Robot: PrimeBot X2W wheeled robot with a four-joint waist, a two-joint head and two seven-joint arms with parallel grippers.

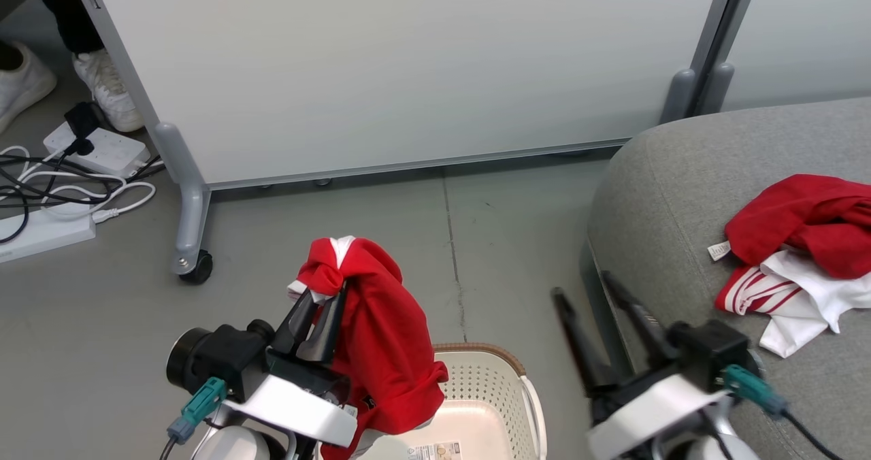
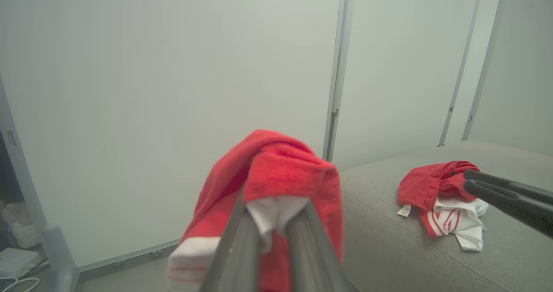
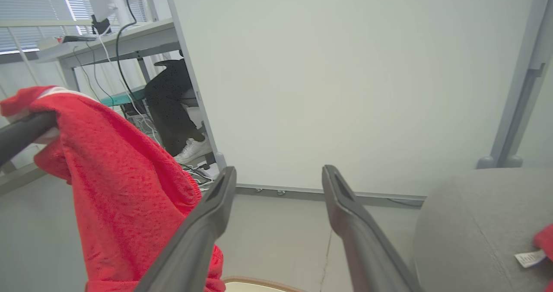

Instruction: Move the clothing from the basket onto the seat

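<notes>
Head view, lower left: left gripper (image 1: 325, 297) pinched almost closed on a fold of the red garment (image 1: 384, 341). Held lifted above the basket (image 1: 509, 359) at bottom centre, cloth hanging down toward its rim. Looks like the carry step for the second piece: lifted out, not yet over the seat (image 1: 653, 188). At lower right, right gripper (image 1: 582, 286) with fingers (image 1: 575, 331) spread wide, holding nothing, touching nothing, just beside the seat's front edge. Farther off, at the right edge of the frame, the other garment (image 1: 803, 228) already lying on the grey cushion, white tag (image 1: 718, 250) showing. Next, probably: keep the left arm nearly still near the basket, bring the right gripper over to the hanging cloth, and hand the garment over to it.
</notes>
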